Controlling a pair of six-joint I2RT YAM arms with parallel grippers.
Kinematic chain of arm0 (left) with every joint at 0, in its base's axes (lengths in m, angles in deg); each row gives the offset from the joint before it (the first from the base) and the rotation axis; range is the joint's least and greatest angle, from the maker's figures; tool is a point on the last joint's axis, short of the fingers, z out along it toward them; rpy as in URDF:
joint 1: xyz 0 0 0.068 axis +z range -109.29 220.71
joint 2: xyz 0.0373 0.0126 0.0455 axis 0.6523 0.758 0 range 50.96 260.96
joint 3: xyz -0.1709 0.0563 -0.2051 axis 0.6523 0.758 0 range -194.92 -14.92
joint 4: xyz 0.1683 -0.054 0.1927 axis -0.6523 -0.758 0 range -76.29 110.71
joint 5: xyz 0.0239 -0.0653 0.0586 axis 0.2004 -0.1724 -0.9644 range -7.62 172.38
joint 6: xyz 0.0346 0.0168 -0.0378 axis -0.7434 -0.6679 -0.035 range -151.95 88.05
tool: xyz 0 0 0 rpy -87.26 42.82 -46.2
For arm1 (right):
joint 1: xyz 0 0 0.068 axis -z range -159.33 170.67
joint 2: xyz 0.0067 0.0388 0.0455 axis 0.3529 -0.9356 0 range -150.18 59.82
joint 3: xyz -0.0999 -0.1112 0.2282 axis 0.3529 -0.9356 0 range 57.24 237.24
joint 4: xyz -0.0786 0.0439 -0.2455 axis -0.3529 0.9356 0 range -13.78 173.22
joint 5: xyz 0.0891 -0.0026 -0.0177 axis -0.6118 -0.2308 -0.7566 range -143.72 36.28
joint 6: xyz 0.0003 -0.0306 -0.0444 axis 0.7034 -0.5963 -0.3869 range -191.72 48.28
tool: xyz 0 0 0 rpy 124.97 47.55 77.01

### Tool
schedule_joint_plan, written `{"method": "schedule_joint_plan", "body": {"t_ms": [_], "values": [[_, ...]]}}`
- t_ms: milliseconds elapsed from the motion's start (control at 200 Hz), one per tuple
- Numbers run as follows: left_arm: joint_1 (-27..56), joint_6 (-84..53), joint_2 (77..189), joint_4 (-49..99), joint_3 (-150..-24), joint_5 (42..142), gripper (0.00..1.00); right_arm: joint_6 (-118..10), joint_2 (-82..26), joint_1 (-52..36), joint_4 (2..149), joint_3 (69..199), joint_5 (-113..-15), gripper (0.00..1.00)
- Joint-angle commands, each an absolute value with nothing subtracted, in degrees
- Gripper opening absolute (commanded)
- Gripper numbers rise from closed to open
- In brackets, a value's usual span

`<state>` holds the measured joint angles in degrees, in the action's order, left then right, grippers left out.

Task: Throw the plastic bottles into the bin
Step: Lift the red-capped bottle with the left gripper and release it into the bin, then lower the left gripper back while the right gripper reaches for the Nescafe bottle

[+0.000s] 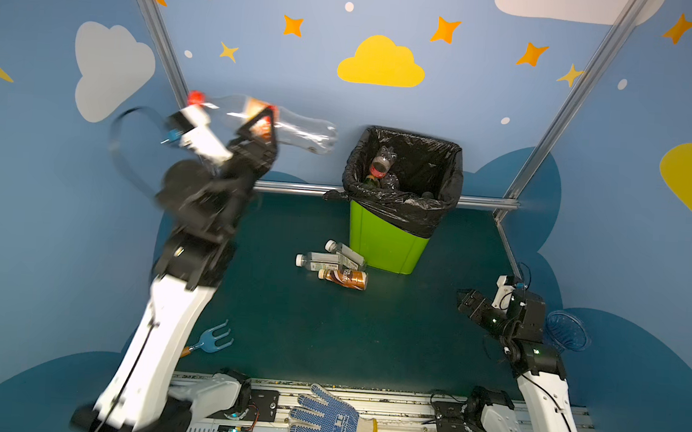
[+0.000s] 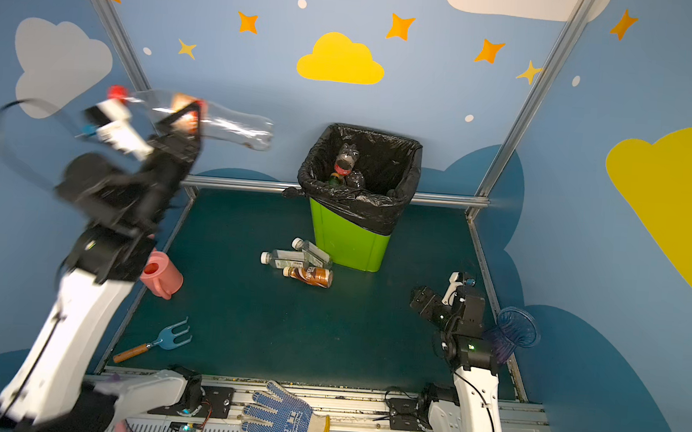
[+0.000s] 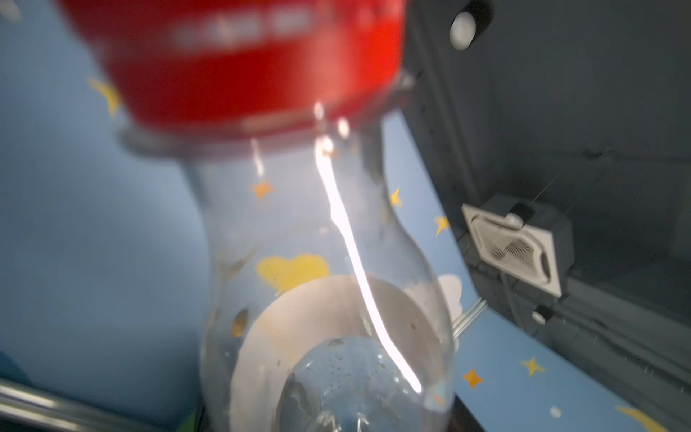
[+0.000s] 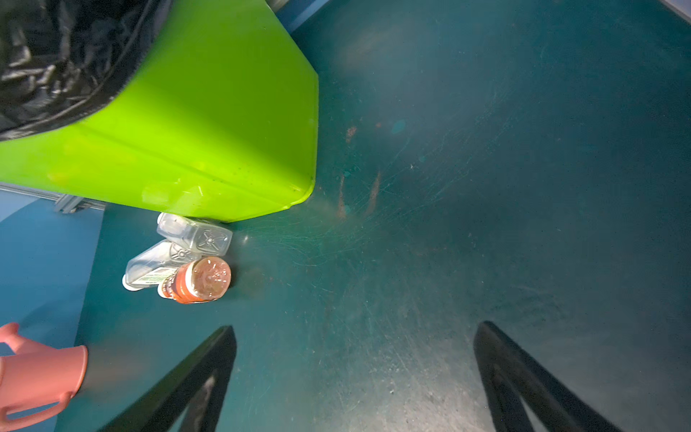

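Large clear red-capped plastic bottle (image 1: 300,132) lies across the left gripper (image 1: 264,126), high, well left of the tall green black-lined bin (image 1: 384,244) — clamped or released cannot be told. If released here, the bin may be undershot. Right gripper (image 4: 353,336) spread wide, empty — 3 small bottles (image 1: 334,264) at bin's foot.

Teal table (image 1: 327,341): bin (image 1: 384,244), bottles (image 1: 332,263), rake (image 1: 214,338).

White arm links (image 1: 175,309), black joints (image 1: 534,357), black cables (image 1: 135,356)
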<state>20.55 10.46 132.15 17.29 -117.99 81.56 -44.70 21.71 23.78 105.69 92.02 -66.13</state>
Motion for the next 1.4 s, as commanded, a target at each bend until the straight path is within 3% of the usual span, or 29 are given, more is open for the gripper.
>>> {"method": "schedule_joint_plan", "body": {"t_ms": [0, 100, 175, 275, 355, 556, 1006, 1396], "values": [[15.5, 6.8, 147.4, 7.0, -129.4, 89.9, 0.74, -44.5, 21.9, 24.0, 105.4, 94.2, -67.7, 0.98], [12.7, 2.1, 156.1, -2.3, -149.7, 91.1, 1.0, -45.1, 22.7, 24.1, 106.2, 94.3, -68.4, 0.98], [11.5, -2.6, 159.1, -9.3, -162.5, 89.1, 1.0, -45.2, 23.6, 24.2, 106.7, 93.8, -67.8, 0.98], [11.5, -6.1, 156.6, -10.9, -165.9, 86.6, 1.0, -44.9, 24.3, 24.4, 106.6, 92.8, -67.9, 0.98], [11.5, -8.0, 150.2, -7.6, -158.1, 84.7, 1.0, -44.3, 24.3, 24.4, 105.8, 91.9, -68.5, 0.98], [12.4, -7.7, 131.9, 7.6, -125.3, 78.1, 1.0, -42.7, 22.5, 24.4, 103.3, 91.6, -70.6, 0.98], [24.3, 3.4, 117.6, 6.4, -96.2, 78.5, 1.0, -42.7, 18.0, 23.2, 101.0, 92.7, -74.2, 0.97], [30.7, 7.7, 107.2, 2.8, -74.0, 78.9, 1.0, -43.2, 6.7, 8.3, 98.0, 99.0, -66.9, 0.95]]}}
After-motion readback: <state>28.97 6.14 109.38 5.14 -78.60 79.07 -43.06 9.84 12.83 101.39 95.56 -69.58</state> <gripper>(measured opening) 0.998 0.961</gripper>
